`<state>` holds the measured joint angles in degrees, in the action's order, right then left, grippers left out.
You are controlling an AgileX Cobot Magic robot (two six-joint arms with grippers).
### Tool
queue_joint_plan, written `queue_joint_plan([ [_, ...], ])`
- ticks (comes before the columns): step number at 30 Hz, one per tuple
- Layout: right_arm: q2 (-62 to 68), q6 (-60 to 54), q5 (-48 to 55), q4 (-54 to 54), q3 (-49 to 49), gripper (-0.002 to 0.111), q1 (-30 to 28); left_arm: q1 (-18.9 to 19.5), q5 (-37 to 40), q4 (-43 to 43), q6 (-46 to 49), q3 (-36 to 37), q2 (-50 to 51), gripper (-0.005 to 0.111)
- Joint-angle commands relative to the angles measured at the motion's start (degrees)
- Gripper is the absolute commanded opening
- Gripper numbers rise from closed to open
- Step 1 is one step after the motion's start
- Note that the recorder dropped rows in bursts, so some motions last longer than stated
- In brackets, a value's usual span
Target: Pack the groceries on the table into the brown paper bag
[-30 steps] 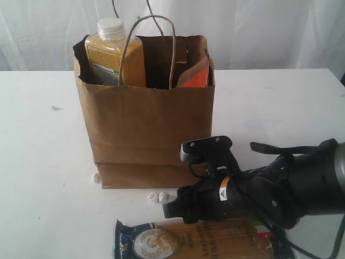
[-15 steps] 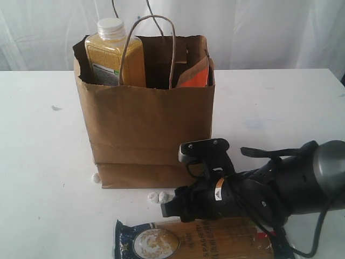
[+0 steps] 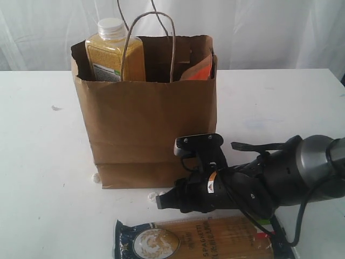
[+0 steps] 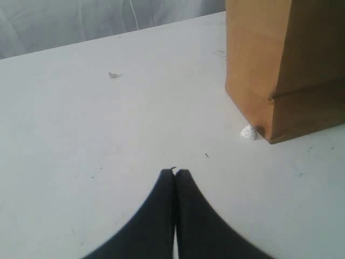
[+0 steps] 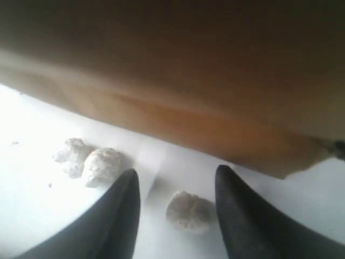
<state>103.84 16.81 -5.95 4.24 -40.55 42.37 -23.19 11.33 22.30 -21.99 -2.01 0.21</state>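
Note:
The brown paper bag [image 3: 145, 124] stands upright mid-table. Above its rim show a white-capped bottle of yellow grains [image 3: 110, 54] on the left and an orange-labelled pouch [image 3: 198, 71] on the right. A blue-ended spaghetti pack [image 3: 199, 240] lies flat at the near edge. My right gripper [image 3: 160, 200] lies low at the bag's front base, between bag and pack. Its jaws are open [image 5: 177, 171], with a white pebble bit [image 5: 187, 211] between them, untouched. My left gripper [image 4: 176, 172] is shut and empty above bare table, apart from the bag's corner [image 4: 269, 65].
Two more white pebble bits [image 5: 89, 162] lie just outside one right finger. Another sits at the bag's left corner [image 4: 248, 132]. The white table [image 3: 43, 162] spreads wide to the left and behind. A white curtain hangs at the back.
My right gripper has slid left along the bag's base, and it now covers most of the pebble bits. The bag's top has shifted slightly. The spaghetti pack has stayed put.

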Motion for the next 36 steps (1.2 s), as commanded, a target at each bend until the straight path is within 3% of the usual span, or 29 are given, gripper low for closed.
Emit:
queue_joint_plan([
  [1, 1.29, -0.12, 7.16, 0.16, 0.58, 0.041, -0.10, 0.24, -0.18, 0.52, -0.03, 0.23, -0.21, 0.000],
  [17, 1.29, -0.12, 13.22, 0.16, 0.58, 0.042, -0.10, 0.24, -0.18, 0.52, -0.03, 0.23, -0.21, 0.000],
  [18, 1.29, -0.12, 13.22, 0.05, 0.58, 0.040, -0.10, 0.24, -0.18, 0.52, -0.03, 0.23, -0.21, 0.000],
  [23, 1.29, -1.23, 13.76, 0.05, 0.58, 0.009, -0.10, 0.24, -0.18, 0.52, -0.03, 0.23, -0.21, 0.000],
  [26, -0.99, -1.47, 15.63, 0.05, 0.58, 0.003, 0.42, 0.24, -0.18, 0.52, -0.03, 0.23, -0.21, 0.000],
  [31, -18.06, -5.03, 26.62, -0.40, 0.58, 0.003, 2.19, 0.24, -0.18, 0.52, -0.03, 0.23, -0.21, 0.000],
  [36, -37.73, -5.03, 29.17, -1.45, -0.41, 0.003, 2.19, 0.24, -0.18, 0.52, -0.03, 0.23, -0.21, 0.000],
])
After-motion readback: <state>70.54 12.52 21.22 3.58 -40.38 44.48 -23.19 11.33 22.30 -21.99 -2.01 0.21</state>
